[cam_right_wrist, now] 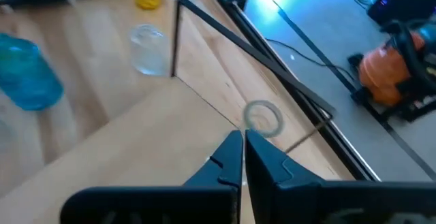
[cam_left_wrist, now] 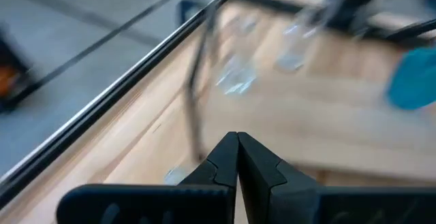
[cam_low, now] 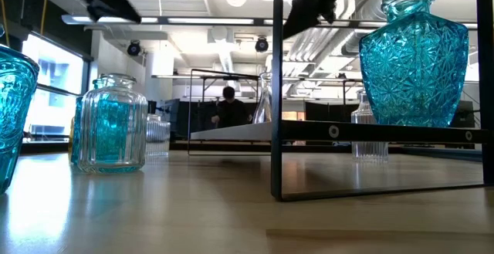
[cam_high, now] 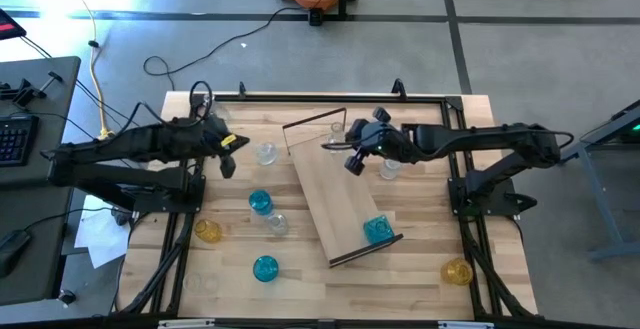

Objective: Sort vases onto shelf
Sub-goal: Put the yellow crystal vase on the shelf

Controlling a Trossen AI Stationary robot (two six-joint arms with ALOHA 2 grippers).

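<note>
My right hand (cam_high: 352,161), fingers pressed shut on nothing, hovers over the shelf's (cam_high: 335,194) far end, the nearest clear vase (cam_high: 389,168) standing just beside it.

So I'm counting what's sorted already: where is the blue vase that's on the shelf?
In the high view, the blue vase stands on the shelf at its near end, beside the dark end frame, right of the table's centre.

overhead, table-level and wrist views share shelf (cam_high: 338,194).
</note>
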